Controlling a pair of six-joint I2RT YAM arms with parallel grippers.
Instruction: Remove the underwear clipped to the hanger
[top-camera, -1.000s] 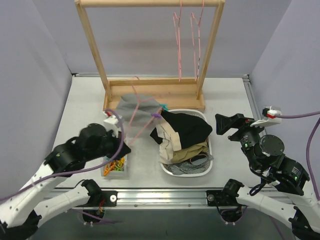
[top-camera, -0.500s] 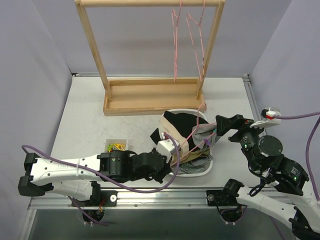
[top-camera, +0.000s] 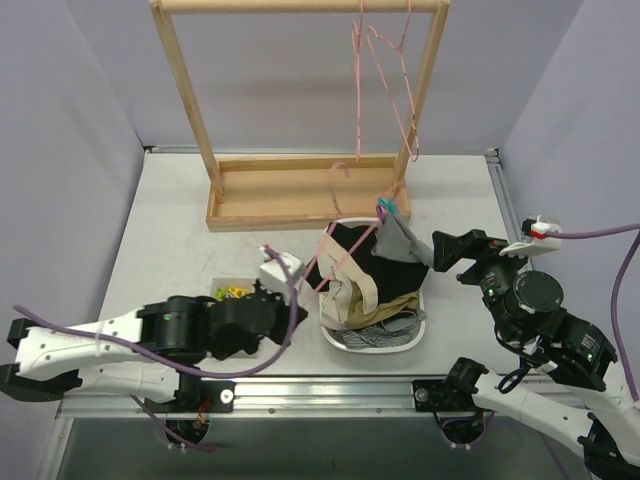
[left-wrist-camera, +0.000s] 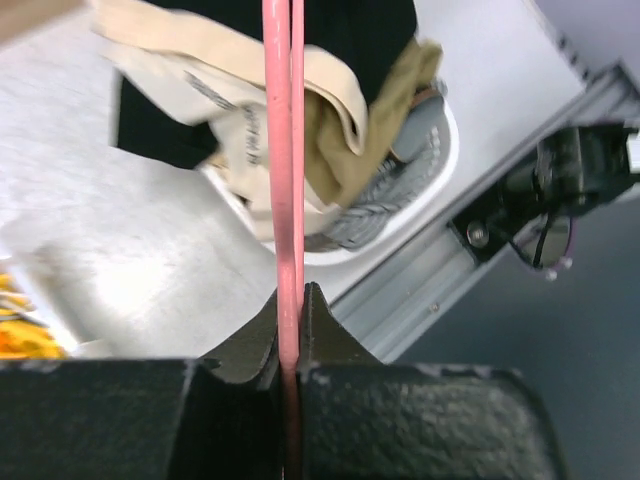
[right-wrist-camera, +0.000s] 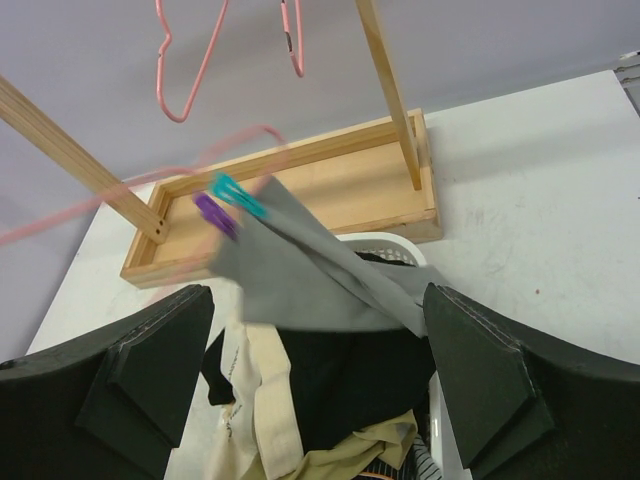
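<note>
Above the basket (top-camera: 421, 300), the left tool (left-wrist-camera: 290, 300) clamps the pink hanger (left-wrist-camera: 283, 150) with grey underwear (right-wrist-camera: 300, 275) clipped on. Right tool (top-camera: 443, 252), spread apart, should next pinch that cloth and pull.

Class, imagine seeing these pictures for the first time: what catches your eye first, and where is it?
A pink hanger slants up from the shut left gripper, carrying grey underwear pinned by a teal clip and a purple clip, over the full basket in the middle. The right gripper gapes open, facing that cloth. At the back stands a wooden rack with more pink hangers on its top bar.
</note>
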